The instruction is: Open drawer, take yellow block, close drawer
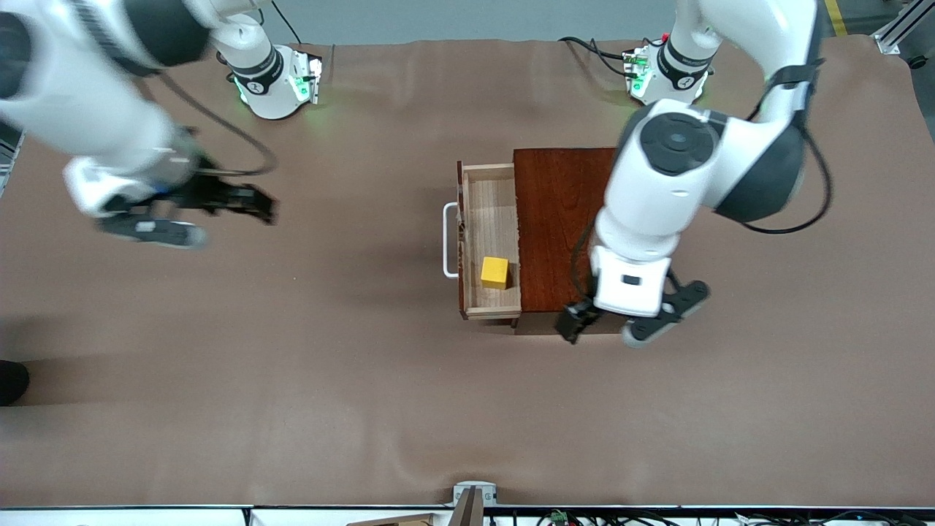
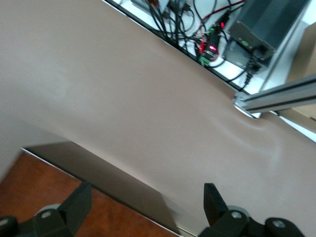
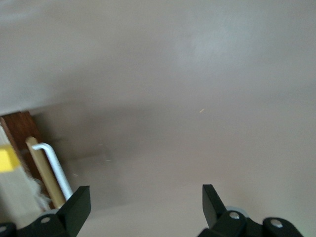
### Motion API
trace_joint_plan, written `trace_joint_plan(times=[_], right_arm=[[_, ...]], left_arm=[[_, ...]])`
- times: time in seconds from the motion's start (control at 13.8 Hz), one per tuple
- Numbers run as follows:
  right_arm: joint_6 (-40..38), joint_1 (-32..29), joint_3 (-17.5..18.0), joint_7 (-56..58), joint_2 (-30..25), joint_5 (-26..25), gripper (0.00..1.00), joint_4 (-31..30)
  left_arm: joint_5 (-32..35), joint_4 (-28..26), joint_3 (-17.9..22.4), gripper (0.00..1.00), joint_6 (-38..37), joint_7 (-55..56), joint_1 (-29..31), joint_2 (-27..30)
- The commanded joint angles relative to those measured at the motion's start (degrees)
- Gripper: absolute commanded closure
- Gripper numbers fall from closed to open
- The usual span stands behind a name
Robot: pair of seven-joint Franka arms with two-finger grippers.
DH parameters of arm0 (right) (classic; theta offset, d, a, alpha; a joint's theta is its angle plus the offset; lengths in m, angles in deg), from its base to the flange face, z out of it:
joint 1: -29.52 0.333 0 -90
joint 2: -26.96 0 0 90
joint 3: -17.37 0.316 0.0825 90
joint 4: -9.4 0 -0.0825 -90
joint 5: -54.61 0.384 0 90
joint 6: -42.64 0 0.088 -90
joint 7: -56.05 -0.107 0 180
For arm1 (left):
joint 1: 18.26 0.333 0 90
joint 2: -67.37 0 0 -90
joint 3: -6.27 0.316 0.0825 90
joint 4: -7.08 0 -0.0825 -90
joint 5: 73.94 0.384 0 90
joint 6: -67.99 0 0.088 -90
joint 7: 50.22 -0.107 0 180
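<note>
The right pincer hangs over bare tabletop toward the right arm's end, well apart from the drawer, with its fingers spread wide and nothing between them. In the front view its arm comes in from the base at the top, folds high above the table and points the hand toward the drawer. The left pincer hangs over the corner of the wooden box that lies nearest the front camera, at the edge of the box's top; its fingers are also spread and hold nothing. The left arm bends down from its base, elbow high over the box, with the wrist turned downward at a slight tilt. The drawer stands pulled out toward the right arm's end, its white handle at the front. The yellow block lies inside on the pale wood, in the part of the tray nearer the front camera.

In the left wrist view, the two dark fingertips stand wide apart over the reddish box top and its edge, with brown tabletop past it, then cables and a metal rail at the table's border.

In the right wrist view, the fingertips are likewise wide apart above bare tabletop. The drawer's white handle shows off to one side, with a sliver of the yellow block in the tray beside it.
</note>
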Motion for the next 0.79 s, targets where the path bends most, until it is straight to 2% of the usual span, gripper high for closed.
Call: trace_joint_plan(times=[0.0, 0.22, 0.58, 0.72], right_arm=[[2.1, 3.6, -0.7, -20.3, 4.7, 2.6, 0.0, 4.5], [8.4, 8.4, -0.7, -38.4, 8.5, 5.6, 0.0, 4.6], [24.5, 17.9, -0.7, -76.7, 15.5, 5.7, 0.0, 5.7], [29.8, 19.7, -0.8, -85.9, 18.2, 5.9, 0.0, 5.9]], left_arm=[[1.8, -2.0, -0.7, 0.0, -3.9, -4.7, 2.5, 2.7], [1.8, -2.4, -0.8, 0.0, -7.2, -10.4, 5.2, 3.3], [1.8, -2.7, -0.7, 0.0, -9.1, -13.5, 7.1, 4.1], [1.7, -3.0, -0.8, 0.0, -9.4, -17.2, 9.1, 4.9]])
